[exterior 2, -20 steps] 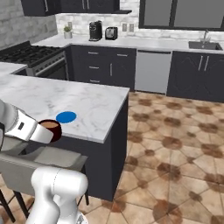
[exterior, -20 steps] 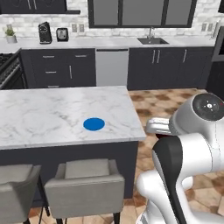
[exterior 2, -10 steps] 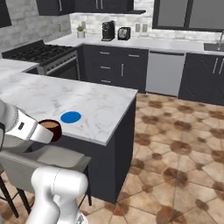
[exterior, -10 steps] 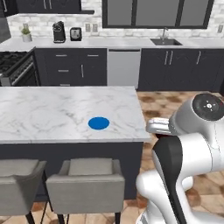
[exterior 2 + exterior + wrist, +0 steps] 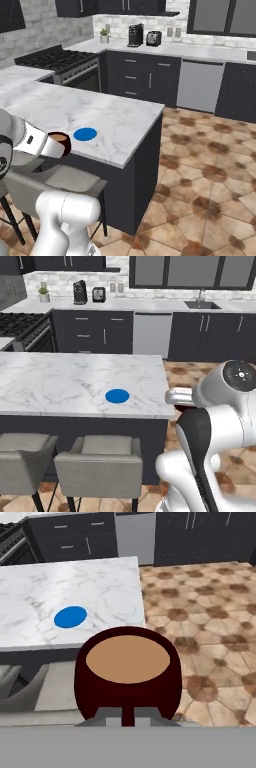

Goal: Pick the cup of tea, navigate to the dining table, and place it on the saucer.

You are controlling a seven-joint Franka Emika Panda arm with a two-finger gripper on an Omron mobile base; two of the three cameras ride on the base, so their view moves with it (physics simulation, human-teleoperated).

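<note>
Room: dark kitchen cabinets along the far wall, a stove (image 5: 57, 59) at the left, brown patterned tile floor (image 5: 210, 165)
Table: long island with a white marble top (image 5: 65, 383) on a dark base; two grey stools (image 5: 100, 466) stand at its near edge
Arm: white, folded close to the base, short of the table's near right corner
Gripper: (image 5: 129, 718) shut on the cup, pinching it at the handle side; the fingertips are mostly hidden under the cup
Cup: (image 5: 128, 671) dark red-brown, upright, held in the air off the table's near edge, not yet over the marble; also seen from the right base camera (image 5: 58, 143) just off the near edge
Tea: (image 5: 128, 658) tan, level, close to the rim
Saucer: (image 5: 117, 396) small flat blue disc lying on the marble near the near edge, toward the right end, well apart from the cup
Handling: I judge the cup light, stiff and breakable, with smooth sides that could slip; the full tea would slop on any tilt or jolt, so keep it level. The handle side, where it is held now, looks the right place to grip
Small things: a coffee maker (image 5: 79, 292), a toaster (image 5: 98, 294) and a potted plant (image 5: 44, 294) on the far counter
Writing: no brand, label or lettering can be read anywhere
</note>
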